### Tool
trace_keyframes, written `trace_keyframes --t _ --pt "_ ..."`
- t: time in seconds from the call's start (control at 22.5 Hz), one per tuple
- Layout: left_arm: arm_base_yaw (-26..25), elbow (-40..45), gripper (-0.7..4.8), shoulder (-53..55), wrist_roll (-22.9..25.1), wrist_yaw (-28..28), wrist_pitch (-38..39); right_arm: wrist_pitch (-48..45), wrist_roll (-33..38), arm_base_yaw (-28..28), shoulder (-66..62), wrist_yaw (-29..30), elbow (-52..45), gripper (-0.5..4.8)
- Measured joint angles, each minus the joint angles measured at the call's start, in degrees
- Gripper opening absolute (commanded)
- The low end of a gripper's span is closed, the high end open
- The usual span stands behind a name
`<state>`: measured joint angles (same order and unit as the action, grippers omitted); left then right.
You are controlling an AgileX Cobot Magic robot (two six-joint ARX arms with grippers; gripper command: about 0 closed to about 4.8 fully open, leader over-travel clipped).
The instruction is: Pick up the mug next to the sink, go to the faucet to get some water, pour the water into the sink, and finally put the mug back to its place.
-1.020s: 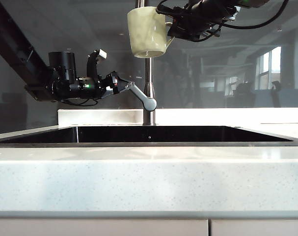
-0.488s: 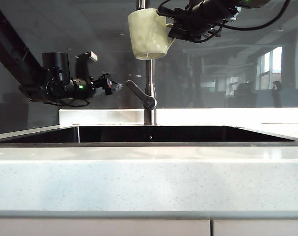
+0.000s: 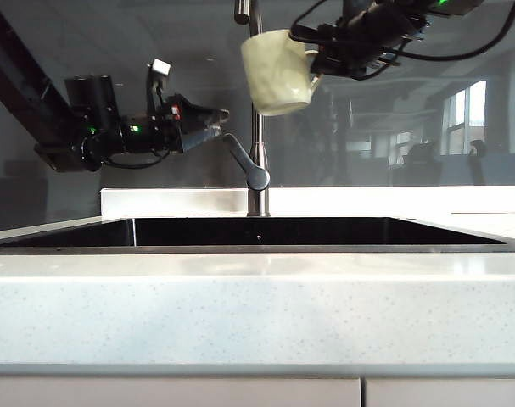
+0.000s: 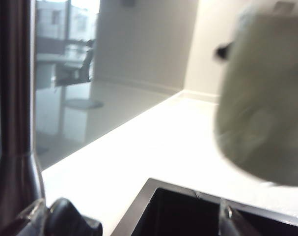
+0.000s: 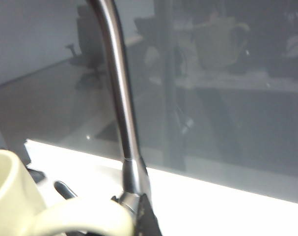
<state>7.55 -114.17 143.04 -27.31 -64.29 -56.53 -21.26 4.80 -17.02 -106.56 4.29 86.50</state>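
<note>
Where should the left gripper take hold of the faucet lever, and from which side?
Grip the lever near its free upper end, coming from the left where the open left gripper hovers. It slants up-left from the faucet stem, away from the mug in the right gripper.

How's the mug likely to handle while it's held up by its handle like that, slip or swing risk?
The mug looks like rigid glazed ceramic, so probably stiff but slick and breakable if dropped over the sink. The right gripper is shut on the handle alone, so the off-centre body may tend to pivot; it already hangs tilted. The left gripper, open by the faucet lever, gives no support.
</note>
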Motion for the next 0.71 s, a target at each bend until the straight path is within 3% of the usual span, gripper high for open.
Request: trace_keyframes --t 0.13,0.44,0.71 --pt "-0.61 -0.04 4.79 -0.02 -3.30 -0.13 -3.26 2.75 -0.92 0.37 0.85 -0.28 -0.09 -0.04" --pt "-3.45 -0.04 4.79 -0.02 -8.70 -1.84 -3.87 6.34 -10.43 0.87 3.26 -0.87 -0.04 -0.04" --pt "-4.33 -0.04 4.79 -0.02 -11.37 -3.67 -3.76 9.44 -27.41 0.85 5.73 -2.84 -0.13 -0.04"
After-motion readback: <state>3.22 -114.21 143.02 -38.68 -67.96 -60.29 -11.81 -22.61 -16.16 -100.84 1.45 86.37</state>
